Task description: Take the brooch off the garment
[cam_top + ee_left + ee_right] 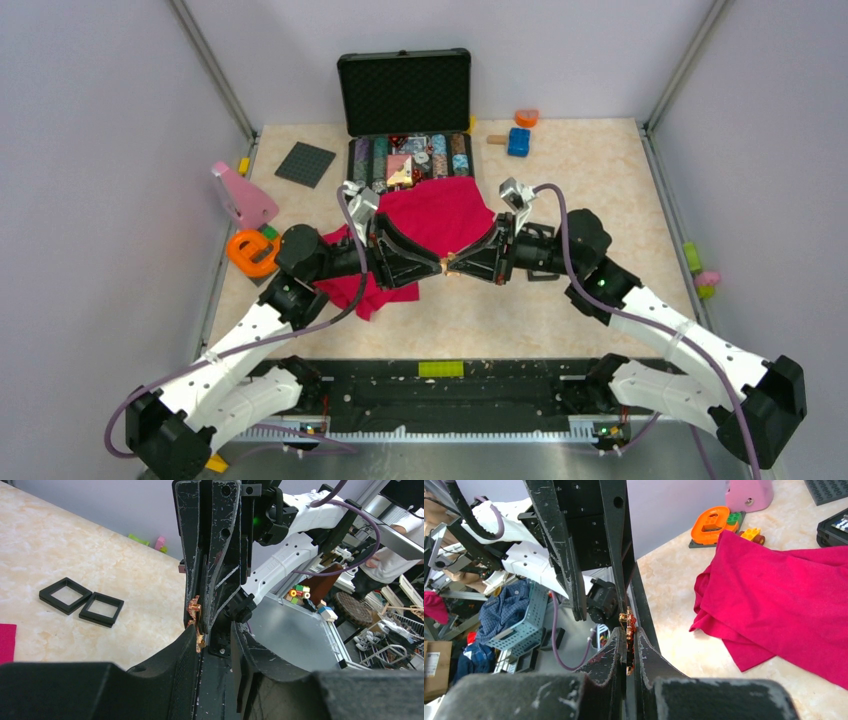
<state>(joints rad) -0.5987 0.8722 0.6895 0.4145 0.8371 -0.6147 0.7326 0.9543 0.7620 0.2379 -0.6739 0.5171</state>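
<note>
The brooch (pixel 446 265) is a tiny orange-red and gold ornament held in the air in front of the red garment (pixel 430 225), which lies crumpled on the table. My right gripper (pixel 630 647) is shut on the brooch (pixel 628 626), which sticks out past its tips. My left gripper (pixel 215 642) meets it tip to tip with its jaws apart. The brooch (pixel 195 615) lies against the tip of one left finger (pixel 182 655). The garment (pixel 774 585) is apart from both grippers.
An open black case (pixel 405 90) of chips stands behind the garment. An orange ring toy (pixel 252 250), a pink piece (pixel 240 195) and a black plate (pixel 305 163) lie at the left. Blue (pixel 518 141) and orange (pixel 526 117) blocks are at the back right. Two black square frames (pixel 65 594) lie on the table.
</note>
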